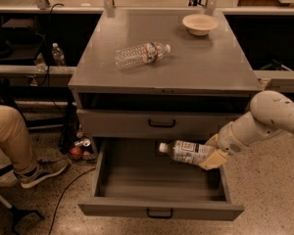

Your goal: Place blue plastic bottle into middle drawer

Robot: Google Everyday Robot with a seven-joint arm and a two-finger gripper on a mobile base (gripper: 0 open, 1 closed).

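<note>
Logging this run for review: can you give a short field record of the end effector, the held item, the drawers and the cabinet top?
end effector: at the open drawer's right side, shut on the bottle
held item: stout pale plastic bottle with white cap, sideways over the tray, cap pointing left
lowest drawer: wide grey metal tray, pulled open
drawer above: grey metal drawer, shut
cabinet top: clear ribbed water bottle lying down; pale round bowl

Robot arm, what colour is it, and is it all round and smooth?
The arm is creamy white, thick and rounded like a fat tube, with small dark specks. Its tool is tan and wedge-shaped, over the right side of the open middle drawer. No cables show.
</note>
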